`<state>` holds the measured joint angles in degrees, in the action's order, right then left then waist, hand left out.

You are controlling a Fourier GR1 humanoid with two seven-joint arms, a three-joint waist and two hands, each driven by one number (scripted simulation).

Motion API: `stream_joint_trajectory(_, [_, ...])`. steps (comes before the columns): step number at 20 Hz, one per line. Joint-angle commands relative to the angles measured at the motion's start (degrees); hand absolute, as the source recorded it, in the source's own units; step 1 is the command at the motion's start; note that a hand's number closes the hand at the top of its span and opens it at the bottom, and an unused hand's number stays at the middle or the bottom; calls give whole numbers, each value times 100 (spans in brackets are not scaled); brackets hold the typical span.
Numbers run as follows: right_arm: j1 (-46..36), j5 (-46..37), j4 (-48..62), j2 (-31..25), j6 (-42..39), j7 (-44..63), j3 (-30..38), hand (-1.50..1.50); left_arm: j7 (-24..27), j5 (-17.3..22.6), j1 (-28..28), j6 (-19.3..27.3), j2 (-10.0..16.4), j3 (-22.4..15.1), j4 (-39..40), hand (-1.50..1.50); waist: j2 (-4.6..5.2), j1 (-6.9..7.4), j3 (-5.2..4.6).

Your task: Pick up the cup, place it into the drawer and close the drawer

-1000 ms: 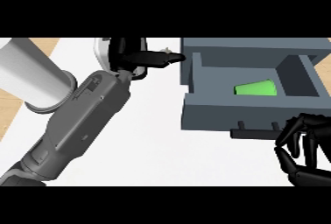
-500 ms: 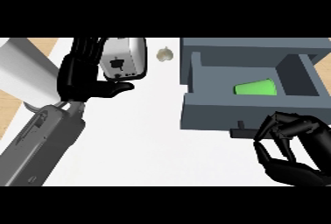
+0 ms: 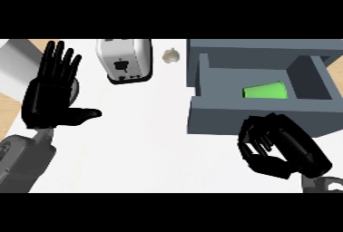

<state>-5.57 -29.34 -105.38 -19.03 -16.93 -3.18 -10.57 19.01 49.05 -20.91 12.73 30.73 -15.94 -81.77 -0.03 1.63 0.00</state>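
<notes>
Fingers (image 3: 258, 152), right hand (image 3: 289, 146): curled in toward the palm, and I can't spot anything inside them, so basically a closed shape holding nothing
Right hand spot: lower right of the head view, sitting over the bottom edge of the drawer (image 3: 227, 118) front wall; can't tell if it's actually touching that wall or just above it
Fingers (image 3: 61, 63), left hand (image 3: 47, 103): fully spread, straight, pointing up the view, thumb poking out to the right, nothing held
Left hand spot: far left side, resting by the counter (image 3: 154, 140) edge, well apart from the drawer
Cup (image 3: 267, 91): green, lying on its side inside the drawer, near the front wall, right of the compartment's middle, no hand on it
Drawer: grey, standing open, you can look straight down into it
Toaster (image 3: 124, 59): silver-white, up top on the counter, between the left hand and the drawer
Pale lump (image 3: 171, 55): small beige thing between the toaster and the drawer's back corner, too small to say what it is
Counter: white top, wood-coloured strip showing along its left edge
</notes>
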Motion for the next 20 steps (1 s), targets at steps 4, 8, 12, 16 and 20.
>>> stream_joint_trajectory(4, [-341, -1057, 1709, 203, 811, -890, -260, -150, 90, 91, 1154, -583, 361, 550, -615, -150, 4, -51, 2])
stream_joint_trajectory(8, [-1279, -1423, 2687, 501, 801, -663, -296, -150, 237, -132, 1015, -1027, 163, 724, -59, -150, 15, -104, -1])
stream_joint_trajectory(12, [-1812, -1810, 3910, 676, 1074, -811, -312, -150, 409, -113, 1525, -1254, 266, 967, -254, -150, 19, -46, 0])
stream_joint_trajectory(16, [-2171, -1645, 4999, 563, 1293, -1555, 232, -150, 117, -204, 1840, -1157, 112, 1066, -869, -150, 10, -74, 3])
stream_joint_trajectory(20, [-2964, -1680, 6199, 749, 1551, -1893, 529, -150, 251, -327, 1798, -1658, 11, 1289, -378, -150, 24, -68, 2])
